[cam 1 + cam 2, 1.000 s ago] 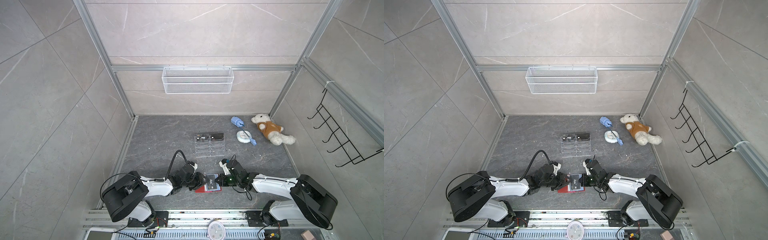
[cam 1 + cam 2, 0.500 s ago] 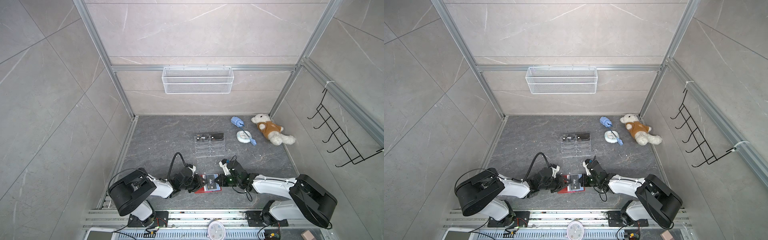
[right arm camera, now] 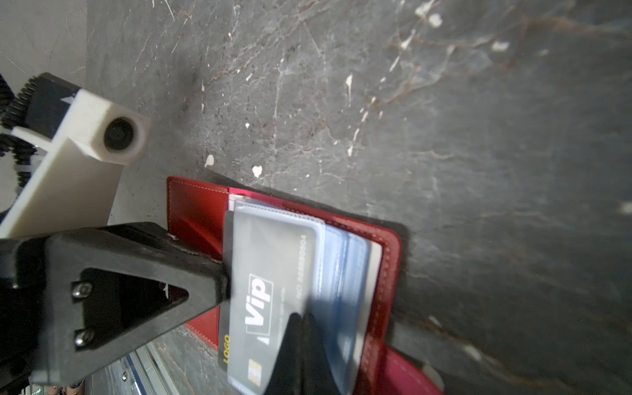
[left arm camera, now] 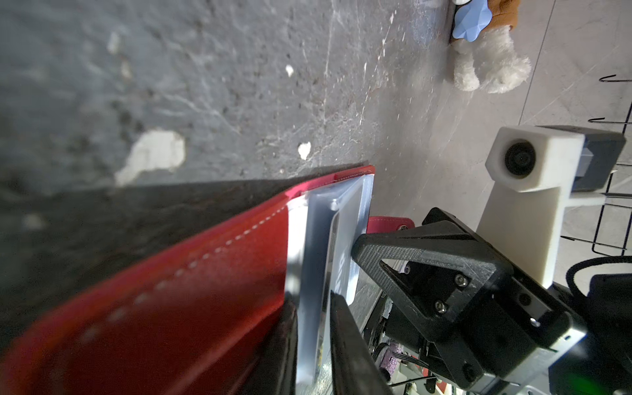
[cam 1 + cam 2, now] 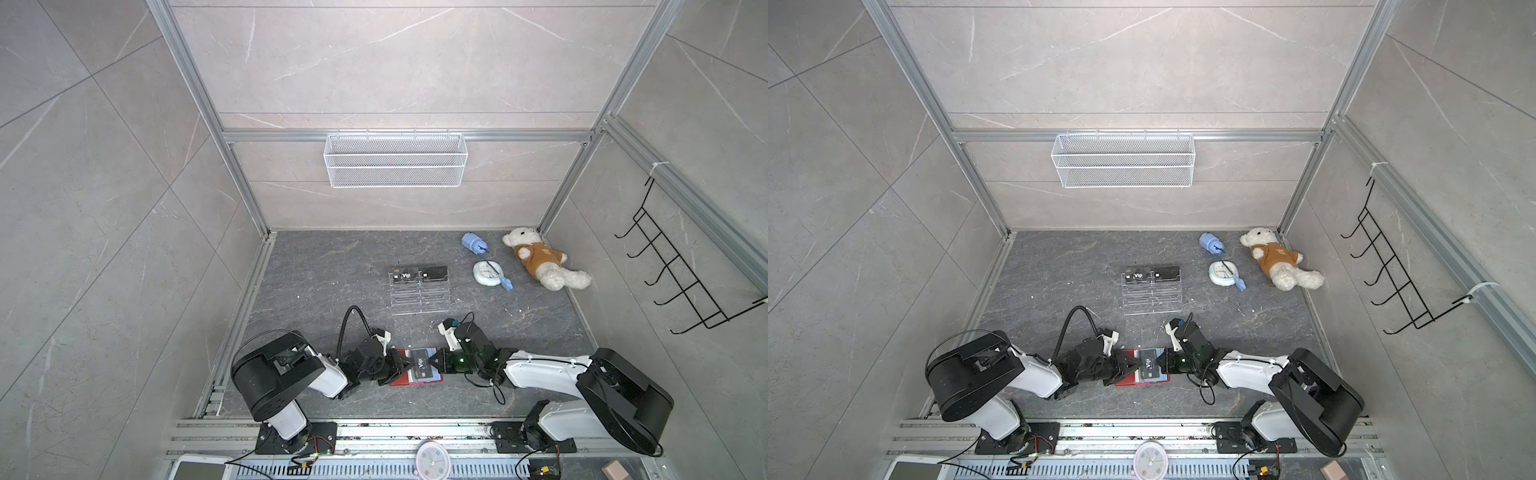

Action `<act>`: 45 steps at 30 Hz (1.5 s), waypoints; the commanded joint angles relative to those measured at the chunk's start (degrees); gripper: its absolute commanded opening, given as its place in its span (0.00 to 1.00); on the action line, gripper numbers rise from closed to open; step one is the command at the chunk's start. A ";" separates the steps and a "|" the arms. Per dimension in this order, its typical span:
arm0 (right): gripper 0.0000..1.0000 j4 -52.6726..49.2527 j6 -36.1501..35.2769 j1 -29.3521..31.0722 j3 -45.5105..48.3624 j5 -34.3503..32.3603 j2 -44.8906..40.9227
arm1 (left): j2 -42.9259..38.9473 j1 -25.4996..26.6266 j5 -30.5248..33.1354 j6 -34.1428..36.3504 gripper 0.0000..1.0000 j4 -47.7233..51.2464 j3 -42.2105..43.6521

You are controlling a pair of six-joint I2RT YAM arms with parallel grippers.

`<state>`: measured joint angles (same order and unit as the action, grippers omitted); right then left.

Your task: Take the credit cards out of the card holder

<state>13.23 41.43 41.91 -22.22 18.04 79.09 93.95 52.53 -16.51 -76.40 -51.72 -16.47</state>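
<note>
Card holder [image 3: 195,212] lies open on the table [image 5: 332,291], robot-side of the clear stand [image 5: 419,295], right pincer [image 5: 434,362] pinching its sleeve; the left pincer [image 5: 404,366] has moved in and is narrowing around the protruding Vip card [image 3: 260,301], clamping unconfirmed, so extraction appears imminent.

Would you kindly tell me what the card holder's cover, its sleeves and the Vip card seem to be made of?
The card holder cover: red leather or leather-look, matte, white stitching along its edge. Its sleeves: soft clear plastic, slightly glossy; the print shows through. The Vip card: probably stiff plastic, dark, smooth, with white printed lettering.
</note>
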 commanded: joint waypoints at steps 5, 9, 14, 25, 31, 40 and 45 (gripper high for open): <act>0.00 -2.11 0.65 -0.14 1.66 -0.02 1.23 | 3.64 0.29 1.02 -0.85 0.17 -9.04 0.66; 0.00 -2.02 0.67 -0.10 1.76 0.11 1.06 | 4.52 0.34 0.96 -0.60 0.11 -9.74 0.58; 0.00 -2.16 0.67 -0.16 2.09 -0.01 0.94 | 4.79 0.30 1.21 -0.42 0.00 -10.17 1.13; 0.00 -3.83 0.47 -0.16 1.92 -0.62 0.89 | 2.89 0.29 1.57 0.71 0.00 -6.93 2.97; 0.00 -5.20 -0.07 -0.12 1.48 -0.95 0.79 | -0.55 0.31 2.40 1.72 0.00 -2.32 3.80; 0.00 -5.73 -0.45 -0.12 0.86 -0.75 0.90 | -2.60 0.29 2.40 2.44 0.29 1.19 2.13; 0.00 -5.91 -0.61 -0.12 0.77 -0.73 0.89 | -0.61 0.38 1.77 2.31 0.30 0.05 1.29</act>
<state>13.76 41.39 41.87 -21.74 18.26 79.07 92.25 52.53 -15.09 -75.44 -52.71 -14.28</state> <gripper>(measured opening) 0.050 0.295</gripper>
